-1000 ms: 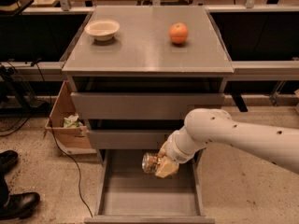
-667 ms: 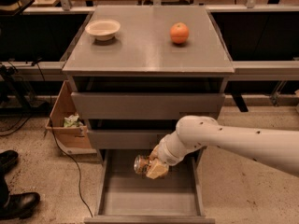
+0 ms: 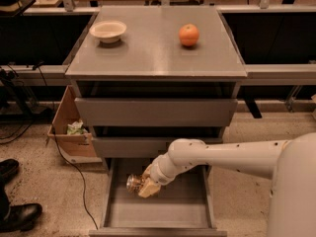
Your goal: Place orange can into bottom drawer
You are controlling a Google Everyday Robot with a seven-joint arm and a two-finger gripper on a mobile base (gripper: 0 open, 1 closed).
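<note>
The orange can [image 3: 134, 183] lies sideways in my gripper [image 3: 144, 186], its silver end pointing left. My white arm [image 3: 222, 154] reaches in from the right, and the gripper holds the can a little above the floor of the open bottom drawer [image 3: 158, 215], over its left half. The gripper is shut on the can. The drawer is pulled out, with a flat grey floor and low walls.
Two grey drawers [image 3: 155, 111] with tall fronts are above. On the cabinet top [image 3: 148, 53] stand a white bowl [image 3: 108, 31] and a round orange fruit [image 3: 189, 35]. A cardboard box [image 3: 71, 132] stands at the left, with a cable and a dark shoe [image 3: 15, 216] on the floor.
My gripper has moved left and down with the can, from the drawer's right side towards its left half and closer to the floor.
</note>
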